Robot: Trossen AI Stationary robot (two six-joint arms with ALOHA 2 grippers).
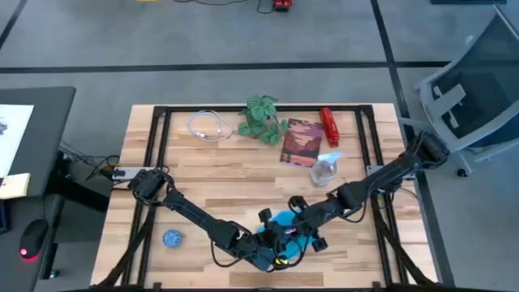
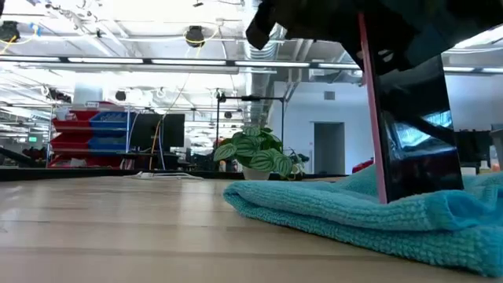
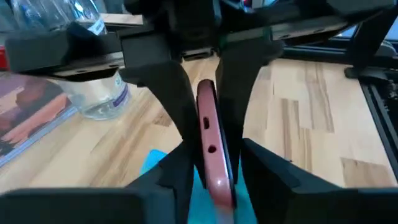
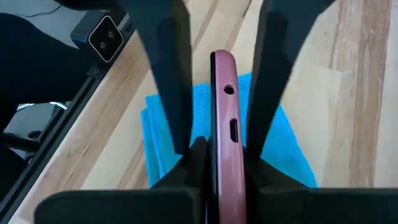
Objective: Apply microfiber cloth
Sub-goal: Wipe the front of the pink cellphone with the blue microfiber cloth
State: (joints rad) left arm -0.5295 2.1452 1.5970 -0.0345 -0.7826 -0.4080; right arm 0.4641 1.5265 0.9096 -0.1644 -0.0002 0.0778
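Observation:
The microfiber cloth (image 1: 284, 219), sky-blue and rumpled, lies on the wooden table near its front edge; it also shows in the low view (image 2: 354, 212). A phone in a pink case (image 2: 413, 134) stands upright on it, dark screen facing sideways. My left gripper (image 1: 274, 245) and my right gripper (image 1: 293, 230) meet at the phone from opposite sides, each shut on it. The dark gripper bodies hide the phone's top in the low view. My left gripper pinches the phone between its two fingers, one on each flat face, beside the pink edge (image 3: 216, 177). The fingers come slanting down from the table's left. The phone stands upright with its lower end on the cloth (image 3: 155, 163). My right gripper pinches the phone's two flat faces between its two fingers, at the pink edge with a small hole and a slot (image 4: 227, 158). The fingers come slanting down from the table's right. The phone stays upright, its lower end on the cloth (image 4: 158, 140).
A small blue patterned ball (image 1: 172, 238) lies left of the cloth. Toward the far edge are a clear water bottle (image 1: 323, 170), a book (image 1: 300, 142), a red object (image 1: 328, 126), a potted plant (image 1: 261, 118) and a coiled white cable (image 1: 209, 126).

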